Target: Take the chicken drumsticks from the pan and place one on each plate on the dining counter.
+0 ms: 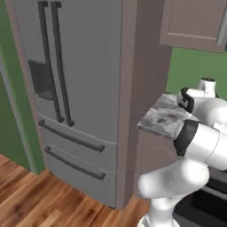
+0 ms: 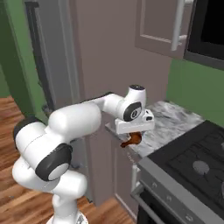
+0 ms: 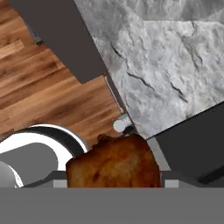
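One chicken drumstick (image 2: 133,140), orange-brown and browned, hangs under my gripper (image 2: 132,134), which is shut on it. The hand hovers over the front corner of a marbled kitchen counter (image 2: 175,119), beside the stove. In the hand view the drumstick (image 3: 113,162) sits right between the fingers, with the counter edge and the wood floor below it. The pan, the plates and the dining counter are out of view.
A black stove top (image 2: 197,164) lies right of the counter (image 1: 165,114). A tall brown cabinet panel (image 1: 144,80) and a steel fridge (image 1: 75,84) stand to the left. Upper cabinets (image 2: 159,26) hang above. Wood floor (image 1: 35,199) is open on the left.
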